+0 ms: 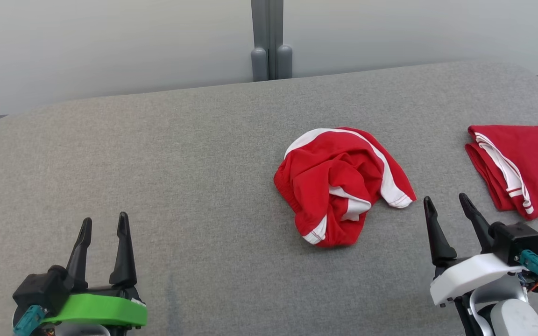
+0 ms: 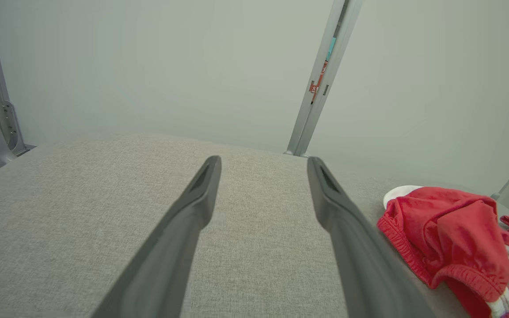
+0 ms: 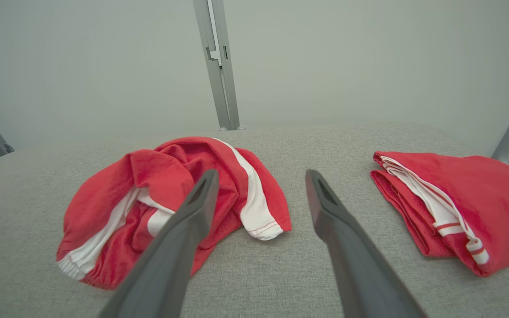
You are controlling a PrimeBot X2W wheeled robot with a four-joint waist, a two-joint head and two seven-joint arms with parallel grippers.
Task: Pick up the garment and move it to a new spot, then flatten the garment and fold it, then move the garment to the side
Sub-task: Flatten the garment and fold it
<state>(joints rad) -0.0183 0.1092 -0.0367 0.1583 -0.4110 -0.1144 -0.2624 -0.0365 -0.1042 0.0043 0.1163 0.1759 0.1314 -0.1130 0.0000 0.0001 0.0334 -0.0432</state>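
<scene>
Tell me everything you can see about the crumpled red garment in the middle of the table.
The crumpled garment is soft-looking red fabric with white stripes and a gathered elastic waistband along its near left edge, probably shorts. It lies bunched in a loose heap, not flattened, right of centre on the grey cloth-covered table. Only the table touches it.

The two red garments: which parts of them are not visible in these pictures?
Folded red garment: the head view's right edge cuts off its right part.
Crumpled red garment: the right gripper's finger covers its middle in the right wrist view; the left wrist view's bottom edge cuts its lower part.
</scene>
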